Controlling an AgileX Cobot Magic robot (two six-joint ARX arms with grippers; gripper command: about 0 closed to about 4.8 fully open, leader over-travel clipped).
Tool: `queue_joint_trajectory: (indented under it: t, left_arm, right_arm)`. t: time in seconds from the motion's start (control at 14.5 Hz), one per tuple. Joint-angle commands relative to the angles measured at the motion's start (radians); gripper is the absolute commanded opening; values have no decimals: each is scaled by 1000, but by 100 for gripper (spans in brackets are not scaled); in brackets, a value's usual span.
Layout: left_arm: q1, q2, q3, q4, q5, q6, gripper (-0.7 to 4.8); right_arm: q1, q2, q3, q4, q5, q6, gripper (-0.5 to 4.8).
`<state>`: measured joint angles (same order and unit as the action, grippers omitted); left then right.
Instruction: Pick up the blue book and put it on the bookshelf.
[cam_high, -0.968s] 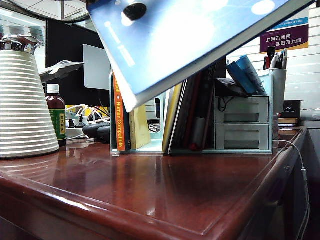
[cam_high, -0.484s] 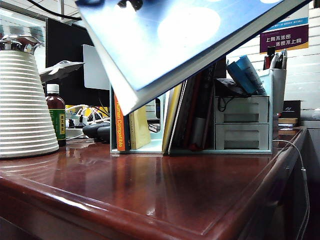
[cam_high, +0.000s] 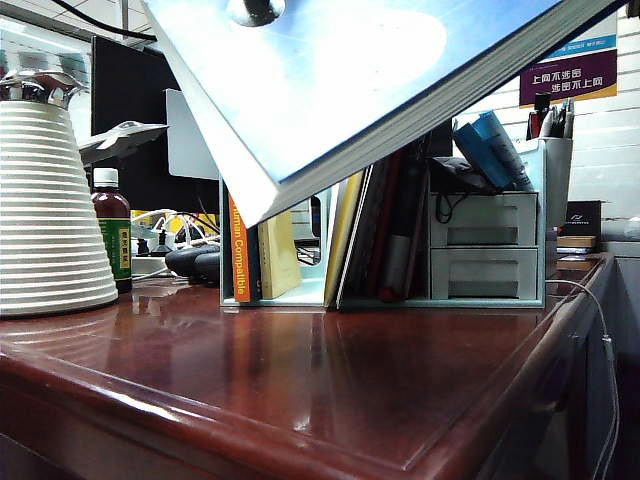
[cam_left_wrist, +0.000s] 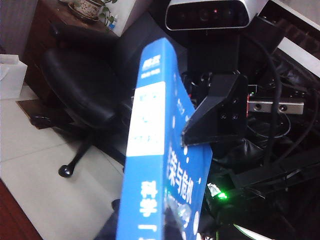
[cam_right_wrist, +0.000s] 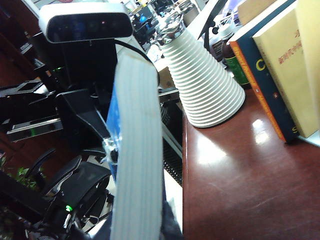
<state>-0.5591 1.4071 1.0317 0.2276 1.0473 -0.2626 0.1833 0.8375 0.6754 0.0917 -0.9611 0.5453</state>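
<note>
on the far left of your exterior view stands a ribbed white cone-shaped object (cam_high: 52, 210) with a shiny metal top, and beside it a small dark glass bottle (cam_high: 112, 238) with a white cap and green label. both rest on the glossy, dark red-brown wooden surface (cam_high: 330, 380), which mirrors what stands on it.

the thick bright-blue paperback book (cam_high: 370, 85) hangs tilted in the air above the pale mint-green bookshelf (cam_high: 490, 250), its lower corner dipping toward the rack's left end, its white page edges facing you, its top cut off by the frame.

in the rack's open left bay you see an orange-spined book (cam_high: 238, 255) and a yellow one (cam_high: 278, 255), both upright; further right, thin dark volumes lean together, hard to tell apart. at the right end are two shut drawers (cam_high: 485, 245), pale-blue pamphlets (cam_high: 492, 145) piled above them and a cup of pens (cam_high: 555, 125), partly hidden.

the left tool (cam_left_wrist: 177, 220) reaches the book's upper part in its wrist view, where one dark finger overlaps the cover; you cannot tell whether it is clamped. the right tool (cam_right_wrist: 137, 232) appears only as dark shapes beside the page edges at that view's rim; its jaws stand close on the book.
</note>
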Motion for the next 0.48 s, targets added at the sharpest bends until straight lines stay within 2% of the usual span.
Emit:
queue_joint_trajectory:
  t: [0.07, 0.21, 0.35, 0.48]
  left_arm:
    - [-1, -4, 16, 89, 3, 2, -6]
    - [0, -4, 31, 119, -40, 1, -6]
    - [6, -5, 47, 146, -103, 2, -6]
    - [22, -6, 51, 269, -146, -4, -6]
  right_arm:
    - [1, -6, 14, 63, 2, 16, 351]
    - [1, -7, 14, 66, 42, 16, 478]
    - [0, -8, 14, 98, 91, 16, 479]
    - [0, -9, 14, 146, 162, 16, 479]
